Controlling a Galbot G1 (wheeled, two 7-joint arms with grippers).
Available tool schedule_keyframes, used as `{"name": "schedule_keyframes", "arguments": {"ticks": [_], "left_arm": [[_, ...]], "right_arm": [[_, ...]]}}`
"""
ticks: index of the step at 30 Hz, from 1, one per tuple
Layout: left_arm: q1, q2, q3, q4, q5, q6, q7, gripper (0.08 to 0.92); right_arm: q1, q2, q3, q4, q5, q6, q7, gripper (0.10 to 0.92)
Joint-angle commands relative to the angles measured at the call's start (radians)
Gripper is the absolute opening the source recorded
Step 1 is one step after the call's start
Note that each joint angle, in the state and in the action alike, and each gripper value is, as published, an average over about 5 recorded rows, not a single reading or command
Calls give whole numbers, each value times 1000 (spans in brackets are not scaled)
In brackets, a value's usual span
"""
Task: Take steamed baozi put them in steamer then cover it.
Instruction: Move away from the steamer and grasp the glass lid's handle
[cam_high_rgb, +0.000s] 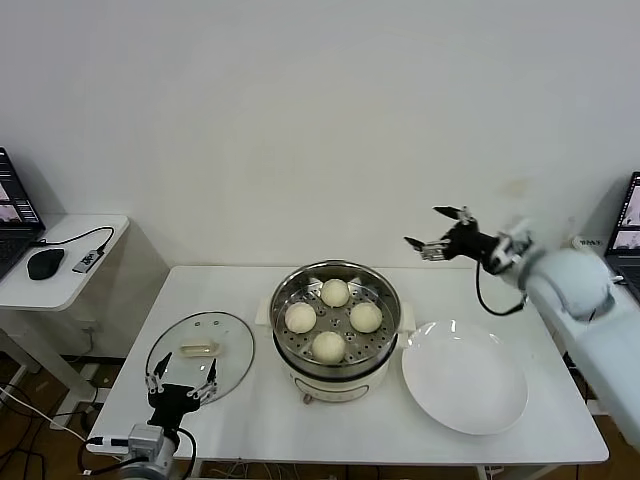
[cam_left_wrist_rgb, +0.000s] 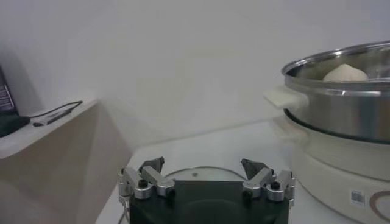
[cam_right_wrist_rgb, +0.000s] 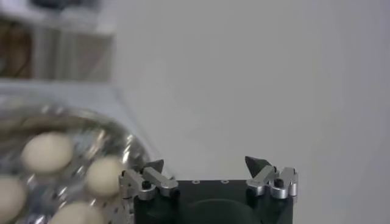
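**Four baozi in the steamer, lid still off**

My left gripper (cam_high_rgb: 181, 386) hangs wide open and empty at the table's (cam_high_rgb: 250, 420) near left edge, just by the cover (cam_high_rgb: 200, 349), which lies flat on the table left of the steamer (cam_high_rgb: 336, 330). All four baozi (cam_high_rgb: 329, 345) sit on the steamer's tray. Right of it lies a white plate (cam_high_rgb: 464, 376). My right gripper (cam_high_rgb: 437, 228) is raised above the far right side, spread open, holding nothing.
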Motion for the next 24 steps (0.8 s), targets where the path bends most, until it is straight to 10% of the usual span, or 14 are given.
{"name": "schedule_keyframes", "arguments": {"ticks": [1,24], "left_arm": [[-60,22,3,49,141,-18,-26,823],[-275,237,72,518,1260,-245,-157,823]], "right_arm": [[-660,344,561,109,31,266,203,823],[-813,439,598,94,53,331,222,823]]}}
